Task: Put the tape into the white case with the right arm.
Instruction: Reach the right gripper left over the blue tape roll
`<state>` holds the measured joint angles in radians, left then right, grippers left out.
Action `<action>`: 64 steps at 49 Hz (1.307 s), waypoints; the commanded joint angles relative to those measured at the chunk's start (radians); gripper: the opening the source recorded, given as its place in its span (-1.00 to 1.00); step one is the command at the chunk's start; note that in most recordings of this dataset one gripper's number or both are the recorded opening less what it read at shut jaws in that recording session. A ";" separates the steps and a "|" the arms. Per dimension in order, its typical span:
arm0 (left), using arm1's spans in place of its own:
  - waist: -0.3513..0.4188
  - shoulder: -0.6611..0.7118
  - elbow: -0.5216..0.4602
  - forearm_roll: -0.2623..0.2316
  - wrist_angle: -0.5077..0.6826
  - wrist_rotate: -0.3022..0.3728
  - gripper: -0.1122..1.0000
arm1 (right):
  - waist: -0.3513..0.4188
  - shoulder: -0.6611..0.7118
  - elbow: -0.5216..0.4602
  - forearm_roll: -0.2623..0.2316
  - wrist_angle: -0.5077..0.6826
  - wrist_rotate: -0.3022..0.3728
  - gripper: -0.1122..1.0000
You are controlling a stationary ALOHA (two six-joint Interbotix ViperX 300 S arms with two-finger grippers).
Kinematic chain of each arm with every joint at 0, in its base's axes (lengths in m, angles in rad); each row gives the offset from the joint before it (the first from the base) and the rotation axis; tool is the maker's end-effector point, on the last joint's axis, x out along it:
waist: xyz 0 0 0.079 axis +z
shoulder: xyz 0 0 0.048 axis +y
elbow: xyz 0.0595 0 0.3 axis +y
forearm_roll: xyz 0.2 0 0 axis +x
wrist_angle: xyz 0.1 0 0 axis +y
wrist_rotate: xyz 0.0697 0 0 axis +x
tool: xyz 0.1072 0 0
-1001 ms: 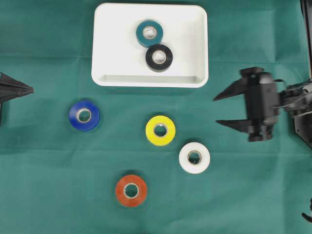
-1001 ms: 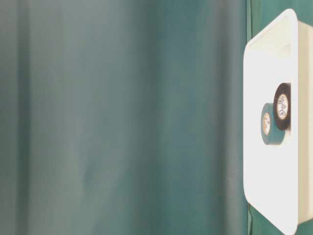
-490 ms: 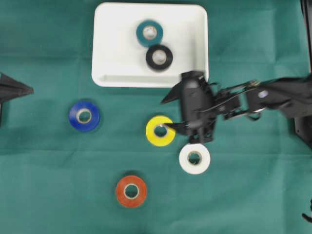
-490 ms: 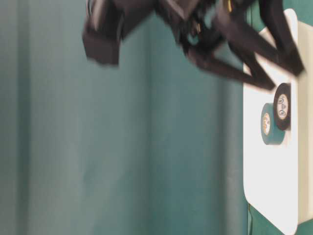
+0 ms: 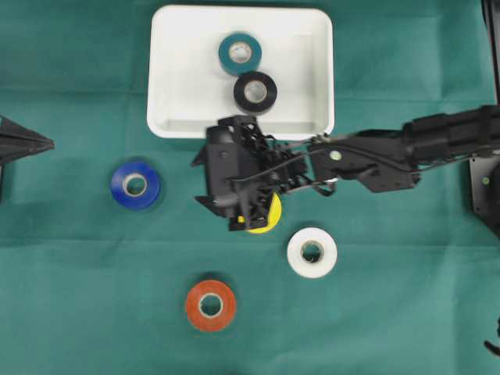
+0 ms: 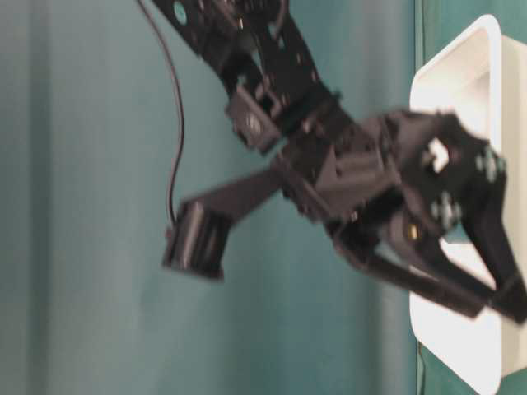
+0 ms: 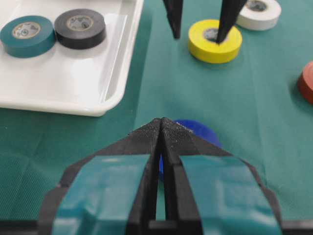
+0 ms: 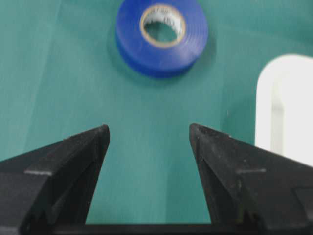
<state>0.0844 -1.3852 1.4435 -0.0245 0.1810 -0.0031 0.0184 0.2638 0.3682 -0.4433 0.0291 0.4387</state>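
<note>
- Pincer of the left arm [image 5: 47, 144] sits at the far left edge of the green bench [image 5: 78, 297]; in the left wrist view its teal-patched fingers [image 7: 120, 188] are pressed together, clenched on nothing.
- Blue tape [image 5: 135, 185] lies flat on the cloth to its right, apart from the other rolls.
- Orange tape [image 5: 210, 305] lies nearer the bottom edge, alone.
- White case [image 5: 180, 86] stands at the top middle, holding a teal tape [image 5: 240, 53] and a black tape [image 5: 255, 92] just beside each other.
- Right arm [image 5: 391, 152] reaches across from the right, and its right pincer [image 5: 200, 181] points left, just below the case's near rim.
- Right pincer's fingers stand apart with bare cloth between them in the right wrist view, gripping nothing.
- Yellow tape [image 5: 268, 219] lies mostly hidden under the pincer's body; in the left wrist view one fingertip [image 7: 222, 32] comes down over the roll's middle, the other beside it.
- White tape [image 5: 312, 252] lies just right of and below the yellow one.
</note>
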 commanded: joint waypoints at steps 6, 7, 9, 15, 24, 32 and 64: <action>0.003 0.006 -0.014 -0.002 -0.009 0.003 -0.78 | 0.003 0.041 -0.117 0.000 0.002 0.002 -0.29; 0.003 0.006 -0.012 0.000 -0.009 0.003 -0.78 | 0.003 0.048 -0.126 0.000 0.002 0.002 -0.29; 0.003 0.006 -0.012 -0.002 -0.009 0.003 -0.78 | 0.005 0.063 -0.146 0.000 0.002 0.002 -0.29; 0.003 0.006 -0.012 -0.002 -0.009 0.006 -0.78 | 0.006 0.112 -0.209 0.000 0.003 0.002 -0.29; 0.003 0.006 -0.012 0.000 -0.009 0.008 -0.78 | 0.008 0.187 -0.295 0.003 0.026 0.002 -0.29; 0.003 0.006 -0.012 0.000 -0.009 0.008 -0.78 | 0.011 0.229 -0.342 0.005 0.038 0.003 -0.29; 0.003 0.006 -0.011 -0.002 -0.009 0.005 -0.78 | 0.028 0.302 -0.388 0.005 -0.003 0.051 -0.29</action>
<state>0.0844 -1.3852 1.4435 -0.0245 0.1810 0.0031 0.0414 0.5814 0.0031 -0.4403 0.0322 0.4878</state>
